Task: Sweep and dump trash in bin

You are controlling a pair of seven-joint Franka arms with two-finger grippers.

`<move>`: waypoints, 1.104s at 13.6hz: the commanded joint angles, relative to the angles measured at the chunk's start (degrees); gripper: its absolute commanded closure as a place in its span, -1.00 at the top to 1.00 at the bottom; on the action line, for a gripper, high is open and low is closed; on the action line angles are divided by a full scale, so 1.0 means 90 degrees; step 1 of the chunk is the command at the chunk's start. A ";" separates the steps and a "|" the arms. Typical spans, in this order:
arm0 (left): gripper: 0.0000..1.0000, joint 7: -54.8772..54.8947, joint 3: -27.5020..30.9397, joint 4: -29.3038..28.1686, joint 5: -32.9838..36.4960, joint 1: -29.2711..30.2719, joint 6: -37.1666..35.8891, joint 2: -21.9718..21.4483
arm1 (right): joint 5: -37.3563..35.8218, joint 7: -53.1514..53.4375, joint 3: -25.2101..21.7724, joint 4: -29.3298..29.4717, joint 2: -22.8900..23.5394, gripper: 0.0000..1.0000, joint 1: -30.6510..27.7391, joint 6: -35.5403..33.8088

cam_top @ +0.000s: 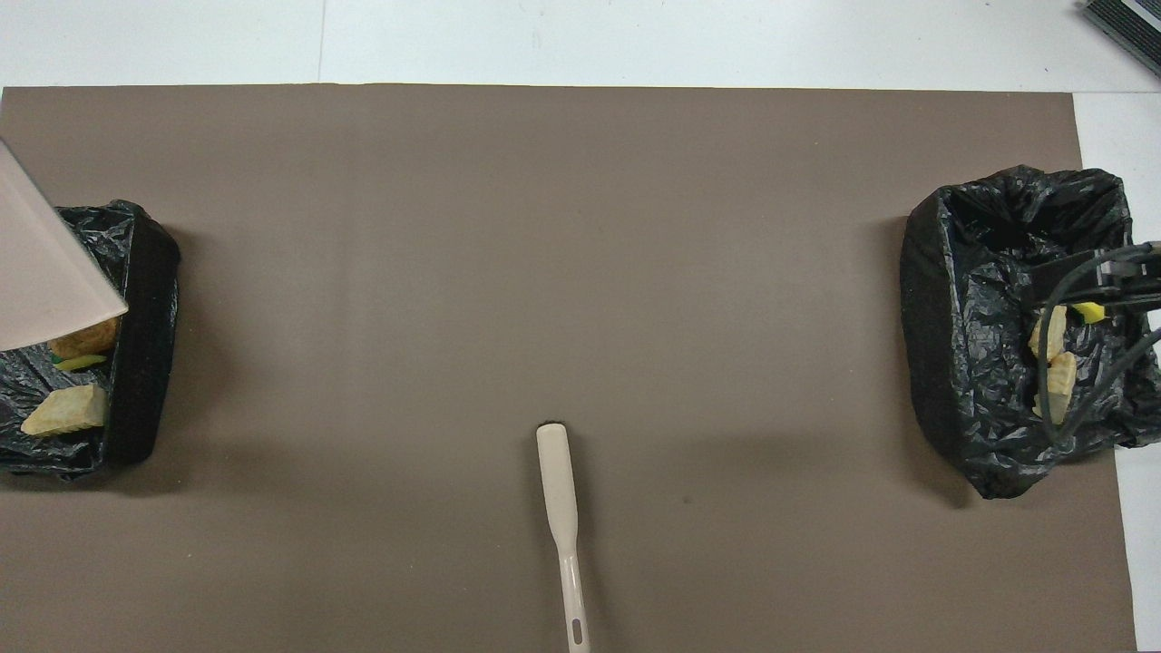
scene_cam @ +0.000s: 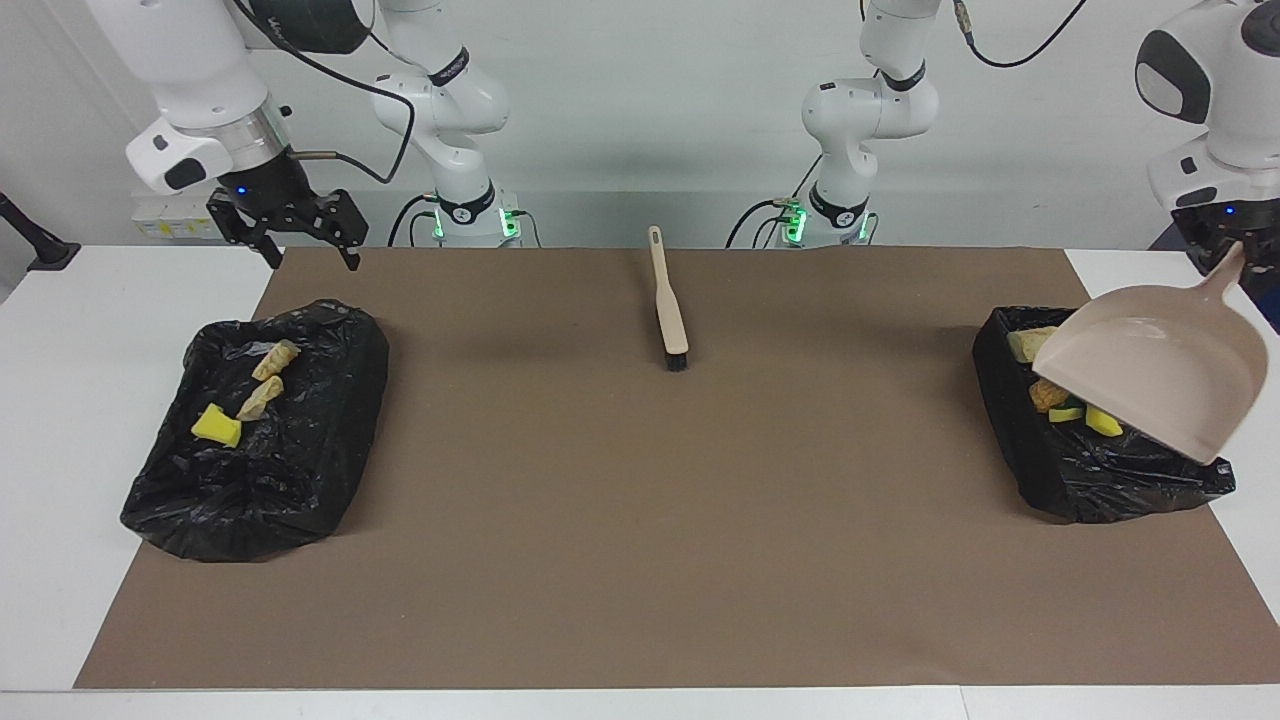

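Note:
My left gripper (scene_cam: 1228,256) is shut on the handle of the beige dustpan (scene_cam: 1150,380), which is tilted mouth-down over the black-lined bin (scene_cam: 1010,430) at the left arm's end. Trash lies in that bin: a yellow sponge scrap (scene_cam: 1103,420) and tan lumps (scene_cam: 1047,395). My right gripper (scene_cam: 310,255) is open and empty, raised over the mat's edge by the second black-lined bin (scene_cam: 330,420). That bin holds a yellow scrap (scene_cam: 217,426) and two tan lumps (scene_cam: 262,398). In the overhead view the dustpan (cam_top: 36,272) covers part of its bin (cam_top: 145,345).
The beige black-bristled brush (scene_cam: 668,310) lies on the brown mat (scene_cam: 640,520) midway between the bins, handle toward the robots. It also shows in the overhead view (cam_top: 558,481). White table (scene_cam: 100,330) borders the mat at both ends.

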 commanded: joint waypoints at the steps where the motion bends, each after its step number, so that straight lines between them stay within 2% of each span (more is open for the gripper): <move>1: -1.00 -0.0844 -0.0071 0.0019 -0.1235 -0.0017 -0.0271 -0.0014 | -0.0054 -0.0053 -0.0004 0.0217 0.0162 1.00 0.0049 -0.0051; 2: -1.00 -0.1341 -0.0178 -0.0175 -0.1704 -0.0026 -0.0291 -0.0150 | -0.0054 -0.0044 0.0005 0.0207 0.0162 1.00 0.0068 -0.0051; 4: -1.00 -0.3036 -0.0771 -0.0741 -0.2059 -0.0026 -0.0175 -0.0443 | -0.0064 -0.0053 -0.0004 0.0178 0.0142 1.00 0.0049 -0.0070; 6: -1.00 -0.4609 -0.1610 -0.0919 -0.2323 -0.0026 -0.0057 -0.0454 | -0.0054 -0.0053 -0.0004 0.0168 0.0142 1.00 0.0049 -0.0060; 8: -1.00 -0.6220 -0.2362 -0.1007 -0.2441 -0.0026 0.0390 -0.0328 | -0.0054 -0.0053 0.0006 0.0168 0.0142 1.00 0.0087 -0.0060; 11: -1.00 -0.8332 -0.3466 -0.1046 -0.2500 -0.0134 0.1133 0.0150 | -0.0044 -0.0053 0.0006 0.0168 0.0142 1.00 0.0078 -0.0070; 13: -1.00 -0.9300 -0.4131 -0.1037 -0.2490 -0.0143 0.1689 0.0531 | -0.0044 -0.0053 0.0006 0.0168 0.0142 1.00 0.0087 -0.0060; 15: -1.00 -1.0538 -0.4756 -0.0910 -0.2199 -0.0270 0.2264 0.1310 | -0.0044 -0.0053 0.0006 0.0168 0.0142 1.00 0.0088 -0.0060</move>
